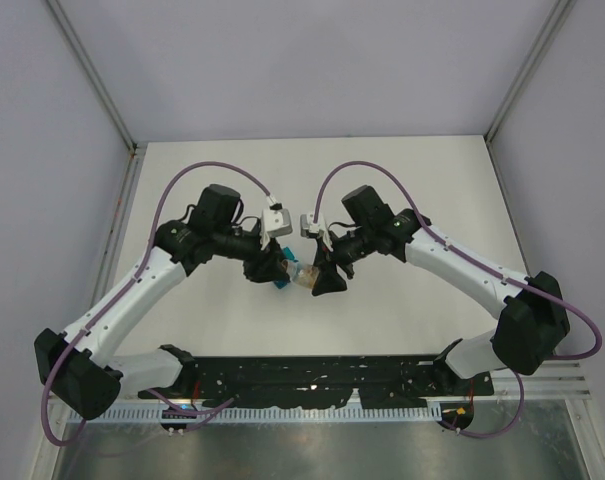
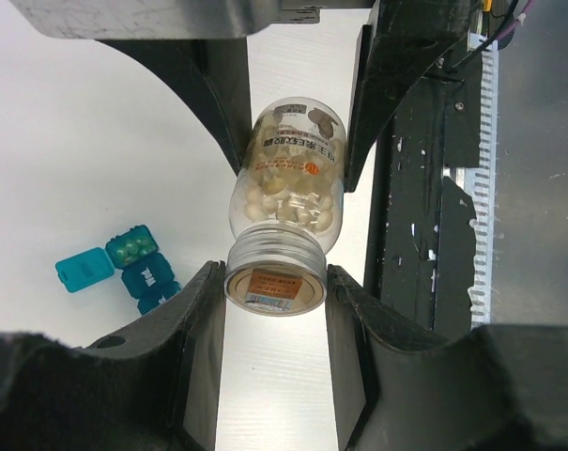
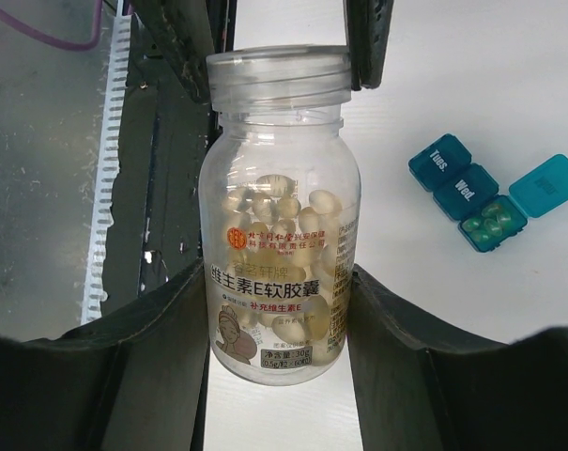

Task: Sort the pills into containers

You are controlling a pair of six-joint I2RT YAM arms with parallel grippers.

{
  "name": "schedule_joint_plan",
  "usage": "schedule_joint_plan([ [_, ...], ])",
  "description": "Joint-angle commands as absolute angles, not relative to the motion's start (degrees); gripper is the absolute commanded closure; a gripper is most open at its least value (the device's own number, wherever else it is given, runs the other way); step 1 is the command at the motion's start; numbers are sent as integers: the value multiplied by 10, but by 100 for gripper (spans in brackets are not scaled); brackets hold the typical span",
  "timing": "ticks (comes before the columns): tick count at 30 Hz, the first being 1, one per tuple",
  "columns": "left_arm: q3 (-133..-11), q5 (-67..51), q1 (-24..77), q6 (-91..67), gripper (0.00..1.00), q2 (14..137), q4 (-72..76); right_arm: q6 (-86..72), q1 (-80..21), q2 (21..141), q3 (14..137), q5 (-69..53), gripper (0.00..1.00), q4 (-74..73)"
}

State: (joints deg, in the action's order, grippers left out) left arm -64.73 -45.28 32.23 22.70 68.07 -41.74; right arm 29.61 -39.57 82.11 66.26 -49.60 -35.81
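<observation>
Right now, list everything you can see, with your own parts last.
bottle: one, clear with a printed label, held mid-table between both sets of fingers.
cap: one, clear and ribbed, on the bottle.
pills: many, pale cream, inside the bottle; a few more in the open compartment.
containers: one teal strip of three compartments, on the table beside the bottle; one end lid open, the other two shut.
table: one, white.
left fingers: two, black, shut on the cap.
right fingers: two, black, shut on the bottle's body.
</observation>
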Motion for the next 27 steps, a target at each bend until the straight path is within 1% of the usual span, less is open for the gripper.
schedule_joint_plan([
  [1, -635, -466, 325, 227, 100, 674, -393, 292, -396, 791, 676, -545, 95, -323],
  [11, -622, -461, 351, 228, 100, 682, -357, 295, -396, 797, 685, -565, 95, -335],
  [20, -554, -451, 352, 191, 99, 632, -251, 280, -385, 790, 686, -590, 95, -321],
  [23, -552, -444, 352, 186, 92, 627, -244, 273, -384, 786, 689, -595, 94, -314],
  [27, -558, -441, 351, 186, 79, 632, -244, 269, -384, 784, 696, -601, 95, -314],
])
